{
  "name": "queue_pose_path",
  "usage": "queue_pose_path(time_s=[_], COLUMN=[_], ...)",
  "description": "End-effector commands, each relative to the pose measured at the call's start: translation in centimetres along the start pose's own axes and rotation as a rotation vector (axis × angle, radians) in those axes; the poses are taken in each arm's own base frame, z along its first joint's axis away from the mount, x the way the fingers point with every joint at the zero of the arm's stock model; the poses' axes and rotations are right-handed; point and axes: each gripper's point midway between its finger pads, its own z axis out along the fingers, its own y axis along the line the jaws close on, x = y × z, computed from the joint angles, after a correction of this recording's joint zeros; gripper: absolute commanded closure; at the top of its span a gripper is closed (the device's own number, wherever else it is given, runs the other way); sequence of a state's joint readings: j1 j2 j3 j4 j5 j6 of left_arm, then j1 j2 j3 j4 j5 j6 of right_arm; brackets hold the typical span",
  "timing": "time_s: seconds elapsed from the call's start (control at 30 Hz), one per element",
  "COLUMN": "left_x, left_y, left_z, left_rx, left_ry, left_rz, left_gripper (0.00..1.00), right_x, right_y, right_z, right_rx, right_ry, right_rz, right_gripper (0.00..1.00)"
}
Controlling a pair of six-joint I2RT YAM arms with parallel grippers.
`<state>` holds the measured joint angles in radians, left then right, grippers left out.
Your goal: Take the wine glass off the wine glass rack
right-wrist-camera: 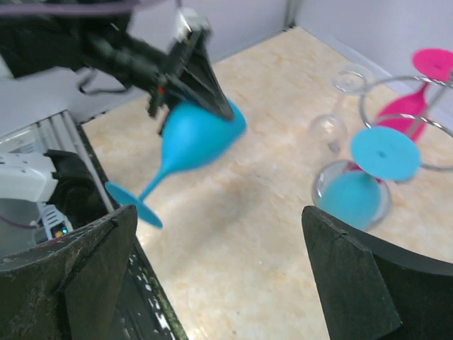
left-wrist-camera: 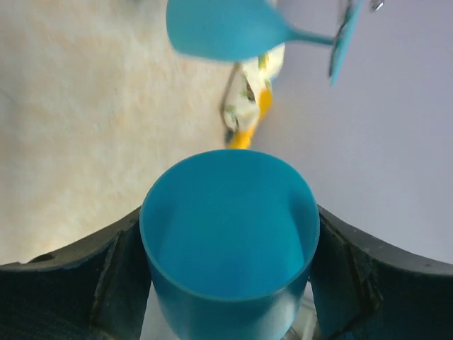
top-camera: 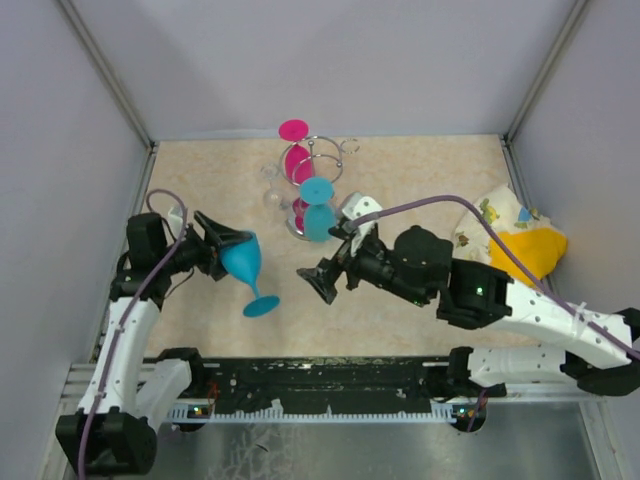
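Pale grey walls [top-camera: 330,60] box in a beige, marbled surface [top-camera: 400,320]; the wine glass [top-camera: 243,262] is off the wine glass rack [top-camera: 333,160] and in the left hand [top-camera: 230,244].

Right of the rack, by the wall, a yellow and white cloth [top-camera: 515,242] lies crumpled. The rack stands near the far wall. A second blue glass [top-camera: 318,212] and a pink glass [top-camera: 297,155] hang from it foot up, and a clear glass [top-camera: 272,190] is at its left side. Near-left of the rack, the left hand is clenched on the bowl of the blue wine glass, which tilts with its foot pointing away from the rack. The right hand [top-camera: 320,283], just in front of the rack, is released, its fingers spread wide on nothing.
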<state>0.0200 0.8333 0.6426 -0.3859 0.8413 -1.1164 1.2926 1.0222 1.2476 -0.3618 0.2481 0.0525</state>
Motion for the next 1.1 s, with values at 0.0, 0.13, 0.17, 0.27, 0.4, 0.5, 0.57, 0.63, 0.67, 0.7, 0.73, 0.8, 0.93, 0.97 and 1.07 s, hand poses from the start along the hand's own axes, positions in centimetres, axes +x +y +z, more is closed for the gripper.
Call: queue_pose_path(time_s=[0.0, 0.13, 0.17, 0.27, 0.4, 0.5, 0.57, 0.63, 0.67, 0.7, 0.73, 0.8, 0.93, 0.97, 1.07], left_x=[-5.2, -9.4, -10.4, -12.4, -15.0, -17.0, -18.3, -19.5, -20.0, -20.7, -21.3, -22.4, -24.7, -25.1, -26.5], left_y=[-1.7, -3.4, -3.4, -2.6, -1.2, -0.3, 0.2, 0.4, 0.0, 0.1, -0.3, -0.9, -1.8, -1.9, -1.4], left_z=[-3.3, -7.6, -8.6, -10.3, -11.6, -11.5, -11.1, -10.5, -10.4, -10.1, -9.8, -9.4, -7.4, -6.8, -5.9], left_rx=[-0.193, -0.334, -0.375, -0.469, -0.518, -0.531, -0.552, -0.581, -0.579, -0.594, -0.590, -0.607, -0.628, -0.632, -0.658], left_ry=[-0.319, -0.614, -0.683, -0.805, -0.973, -1.064, -1.088, -1.091, -1.103, -1.106, -1.113, -1.135, -1.162, -1.161, -1.190], left_rz=[0.335, 0.481, 0.505, 0.516, 0.510, 0.530, 0.551, 0.570, 0.586, 0.592, 0.606, 0.644, 0.738, 0.762, 0.808], left_gripper=[0.19, 0.19, 0.20, 0.20, 0.20, 0.21, 0.21, 0.20, 0.20, 0.21, 0.23, 0.23, 0.23, 0.23, 0.21], right_x=[1.4, 2.3, 2.6, 3.1, 3.7, 4.0, 4.1, 4.3, 4.4, 4.4, 4.5, 4.6, 4.7, 4.8, 5.0], right_y=[-4.0, -4.8, -5.0, -5.1, -5.2, -5.1, -5.0, -5.1, -5.1, -5.2, -5.2, -5.4, -5.8, -5.9, -6.2], right_z=[-2.2, -3.1, -3.2, -3.1, -2.8, -2.6, -2.6, -2.6, -2.6, -2.6, -2.7, -2.7, -2.6, -2.5, -2.7], right_rx=[0.196, 0.228, 0.235, 0.241, 0.234, 0.221, 0.215, 0.214, 0.215, 0.215, 0.215, 0.217, 0.219, 0.217, 0.223], right_ry=[0.011, 0.001, 0.005, 0.011, 0.017, 0.014, 0.015, 0.019, 0.020, 0.019, 0.018, 0.014, 0.012, 0.016, 0.023], right_rz=[0.007, 0.003, 0.001, -0.007, -0.007, -0.004, -0.002, -0.001, 0.000, 0.002, 0.002, 0.004, 0.008, 0.008, 0.005], right_gripper=[0.01, 0.01, 0.01, 0.01, 0.01, 0.01, 0.01, 0.01, 0.01, 0.01, 0.01, 0.01, 0.01, 0.01, 0.01])
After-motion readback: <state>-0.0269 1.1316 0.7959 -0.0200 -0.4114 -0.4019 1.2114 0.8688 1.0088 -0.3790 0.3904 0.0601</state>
